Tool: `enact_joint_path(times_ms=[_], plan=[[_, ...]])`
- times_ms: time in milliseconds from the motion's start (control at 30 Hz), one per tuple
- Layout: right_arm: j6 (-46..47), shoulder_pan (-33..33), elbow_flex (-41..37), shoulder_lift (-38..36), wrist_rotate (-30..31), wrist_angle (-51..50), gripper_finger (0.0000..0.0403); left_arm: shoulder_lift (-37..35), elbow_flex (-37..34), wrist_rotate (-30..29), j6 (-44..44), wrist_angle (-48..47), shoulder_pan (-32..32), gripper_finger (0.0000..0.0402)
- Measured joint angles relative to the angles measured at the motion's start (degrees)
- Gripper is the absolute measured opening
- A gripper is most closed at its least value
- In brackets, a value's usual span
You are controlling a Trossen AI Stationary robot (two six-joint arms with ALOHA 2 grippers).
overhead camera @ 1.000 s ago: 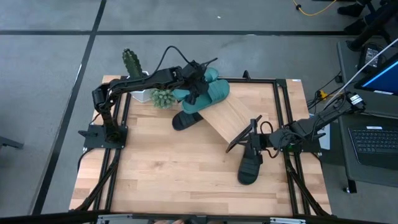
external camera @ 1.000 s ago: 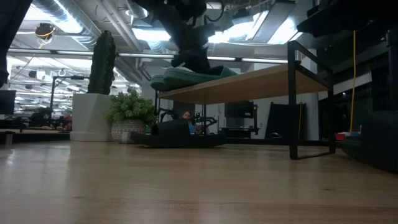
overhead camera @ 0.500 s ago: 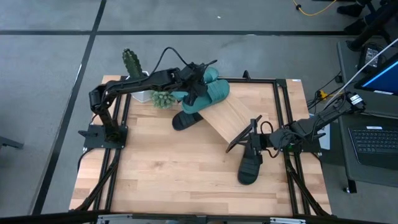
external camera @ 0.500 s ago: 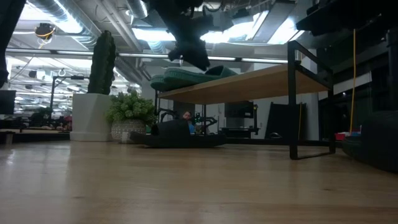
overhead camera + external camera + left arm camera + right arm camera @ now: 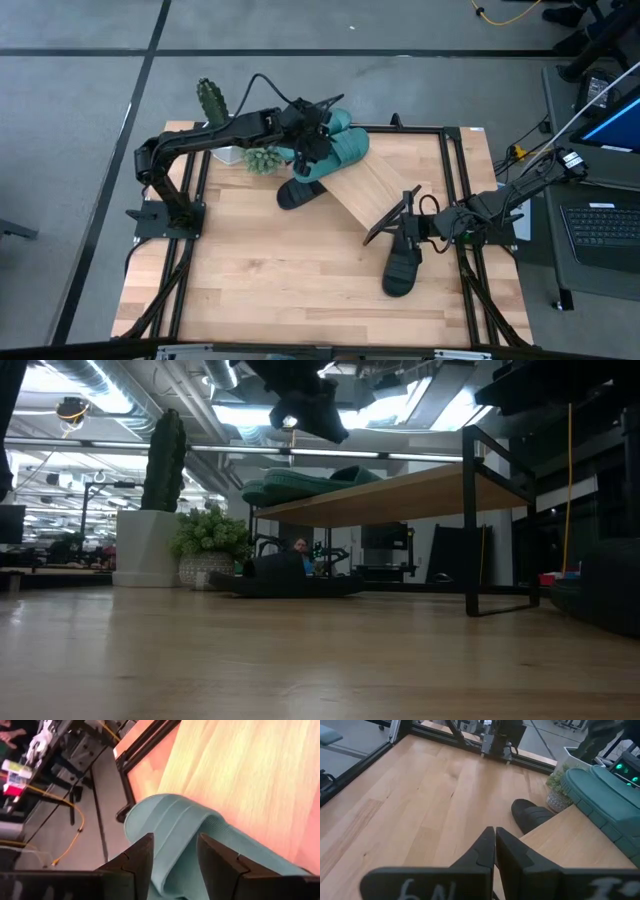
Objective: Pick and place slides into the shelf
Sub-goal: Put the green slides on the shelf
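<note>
Two teal slides point(image 5: 338, 146) lie side by side on the far end of the raised light-wood shelf point(image 5: 372, 190); the low view shows these teal slides point(image 5: 300, 482) on the shelf board point(image 5: 400, 490). My left gripper point(image 5: 172, 855) is open and hovers just above them, its fingers over one teal slide point(image 5: 175, 830); in the low view the left gripper point(image 5: 308, 412) is clear of them. One black slide point(image 5: 300, 192) lies on the table, partly under the shelf. The other black slide point(image 5: 402, 268) lies by my right gripper point(image 5: 494, 832), which is shut near the shelf's near end.
A cactus in a white pot point(image 5: 212, 100) and a small green plant point(image 5: 262, 158) stand at the table's far left, close to the teal slides. Black frame rails point(image 5: 455, 180) run along the table's sides. Bare tabletop point(image 5: 280, 270) lies toward the near edge.
My left gripper has risen up from the teal slides, which stay on the shelf's far end. The right arm has kept still.
</note>
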Motion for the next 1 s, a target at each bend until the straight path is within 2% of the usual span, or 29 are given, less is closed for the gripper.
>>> enact_joint_path(times_ms=[133, 333, 500, 700, 800, 867, 1000], plan=[[0.0, -0.02, 0.0, 0.0, 0.0, 0.42, 0.0019, 0.0, 0.0, 2.32, -0.09, 0.06, 0.01, 0.0123], [-0.02, -0.02, 0.0, 0.0, 0.0, 0.42, 0.0019, 0.0, 0.0, 10.88, 0.13, 2.91, -0.02, 0.0068], [-0.11, -0.01, 0.0, 0.0, 0.0, 0.6, 0.0019, 0.39, -0.02, 11.61, 2.42, 3.81, -0.56, 0.0012], [-1.84, 0.0, 0.0, -0.02, 0.0, 1.68, 0.0019, 1.42, -0.15, 11.63, 2.57, 3.86, -1.86, 0.0005], [-1.93, 0.0, 0.0, -0.02, 0.0, 1.71, 0.0019, 1.27, -0.07, 12.51, -0.19, 4.8, -2.18, 0.0002], [-1.56, 0.0, 0.0, -0.02, 0.0, 1.72, 0.0019, 0.98, -0.09, 16.6, -4.08, 4.66, -1.93, 0.0001], [-1.3, 0.0, 0.0, -0.02, -0.01, 1.71, 0.0019, 0.55, -0.04, 28.64, -8.96, 4.21, -0.31, 0.0]])
